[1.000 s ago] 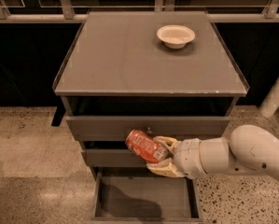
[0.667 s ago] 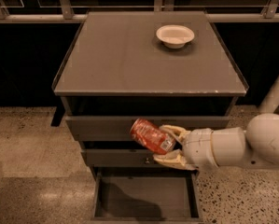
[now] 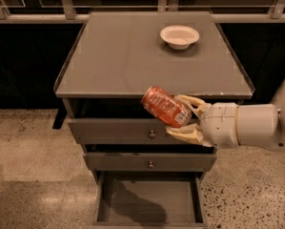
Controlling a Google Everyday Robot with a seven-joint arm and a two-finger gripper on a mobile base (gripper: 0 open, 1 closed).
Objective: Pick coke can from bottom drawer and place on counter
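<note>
The coke can (image 3: 165, 106) is red-orange with pale markings and tilts with one end up to the left. My gripper (image 3: 182, 116) is shut on the can's right end and holds it in the air in front of the top drawer, just below the counter's front edge. The white arm reaches in from the right. The counter (image 3: 132, 56) is the flat grey cabinet top. The bottom drawer (image 3: 147, 202) stands pulled open below, and its grey floor shows nothing in it.
A white bowl (image 3: 179, 36) sits on the counter at the back right. Two upper drawers with small round knobs (image 3: 152, 134) are closed below the counter. A railing runs behind the cabinet. Speckled floor lies on both sides.
The gripper has lifted the can up and to the right, from the level of the middle drawer to just under the counter's front edge.
</note>
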